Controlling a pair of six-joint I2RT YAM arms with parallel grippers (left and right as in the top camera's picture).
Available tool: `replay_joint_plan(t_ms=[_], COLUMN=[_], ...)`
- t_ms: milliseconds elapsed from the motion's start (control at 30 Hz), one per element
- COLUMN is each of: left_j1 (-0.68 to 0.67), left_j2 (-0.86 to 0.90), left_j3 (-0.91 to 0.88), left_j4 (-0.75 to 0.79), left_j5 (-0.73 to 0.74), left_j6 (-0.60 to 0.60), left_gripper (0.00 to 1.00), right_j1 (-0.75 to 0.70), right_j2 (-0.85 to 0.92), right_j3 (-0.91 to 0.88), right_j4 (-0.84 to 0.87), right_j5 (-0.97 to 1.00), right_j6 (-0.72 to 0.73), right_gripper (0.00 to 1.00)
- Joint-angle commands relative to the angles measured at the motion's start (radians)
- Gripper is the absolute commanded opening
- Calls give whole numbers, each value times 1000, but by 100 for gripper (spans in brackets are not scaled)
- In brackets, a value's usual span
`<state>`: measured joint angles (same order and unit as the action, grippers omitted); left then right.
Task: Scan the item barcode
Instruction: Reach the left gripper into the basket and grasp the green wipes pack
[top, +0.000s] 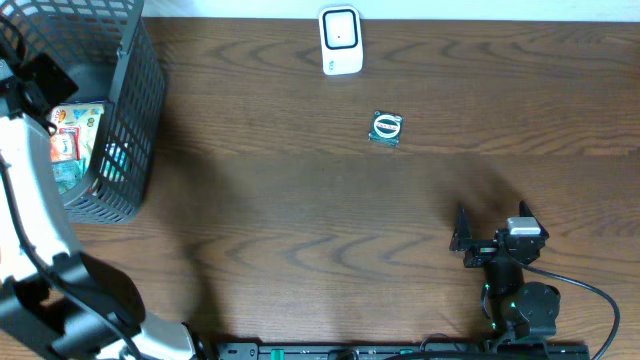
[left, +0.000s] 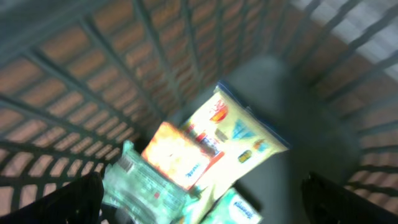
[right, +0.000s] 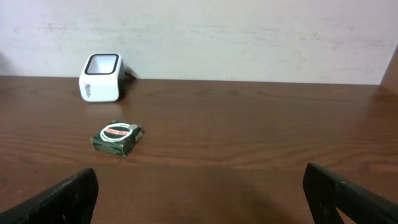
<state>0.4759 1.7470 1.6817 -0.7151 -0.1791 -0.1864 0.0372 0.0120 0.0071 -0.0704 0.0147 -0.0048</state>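
Packets (left: 242, 134) in the basket (left: 74, 81) lie straight under the wide-open left gripper (left: 205, 199); right gripper (right: 205, 199), also wide, is well apart.

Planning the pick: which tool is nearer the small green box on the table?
Right. The right tool sits toward the near edge, right of the small green cardboard box; the left tool is above the dark grey plastic basket, far to the left.

The box (top: 386, 128) lies before the scanner (top: 340, 41), the basket (top: 135, 110) far left.
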Motion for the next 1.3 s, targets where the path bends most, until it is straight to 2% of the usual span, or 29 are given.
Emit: replay_joint_plan(t_ms=[0,333,433,567,933,1267], left_j1=[21,25,28,47,108,108], left_j2=[92,274,289,292,292,293], left_j3=[3,3,2,-3,-42,-43], left_j4=[-27,-119,-142,-161,-174,-163], left_j5=[-12,-104,-104,-107,-93,23], left_j6=[-18,3,1,-87,-453,-504], left_gripper=[100,100,96,96,96,96], right_j1=[-8,-8,-8,-8,-8,-8], right_j2=[-5,-5,-5,-5,-5,-5], right_j3=[-2,-2,-2,-2,-2,-2], right_j4=[-5,-5,-5,-5,-5,-5], right_j5=[-2,-2,-2,-2,-2,-2], right_j6=[11,11,11,11,11,11], right_gripper=[99,99,99,99,99,99])
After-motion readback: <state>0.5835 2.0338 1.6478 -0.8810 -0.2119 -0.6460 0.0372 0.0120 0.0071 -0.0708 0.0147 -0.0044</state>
